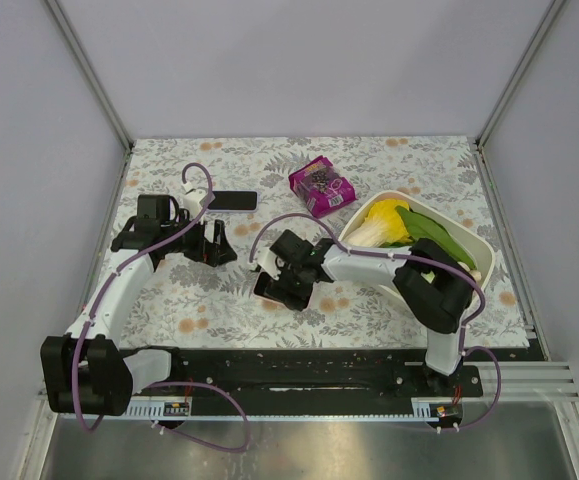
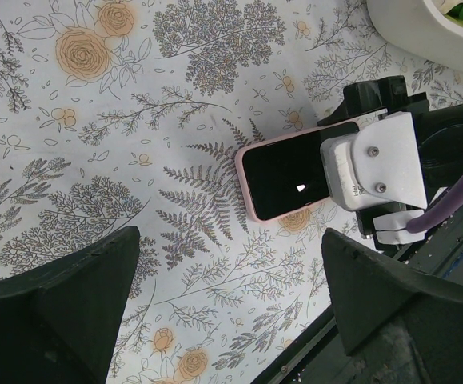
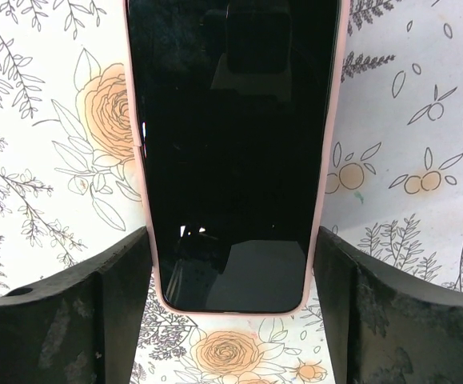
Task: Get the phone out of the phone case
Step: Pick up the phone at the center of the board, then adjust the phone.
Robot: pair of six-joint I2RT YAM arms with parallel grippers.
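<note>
Right wrist view: the right gripper [image 3: 231, 240] is straddling the black phone in its pink case [image 3: 231, 136], lying on the floral tablecloth [image 3: 47, 160]; grip unclear. The left gripper [image 2: 229, 240] is hovering wide open.

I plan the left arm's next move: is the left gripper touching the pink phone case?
Apart. The left wrist view shows bare flowered cloth between the open fingers of the left gripper and the pink phone case.
</note>
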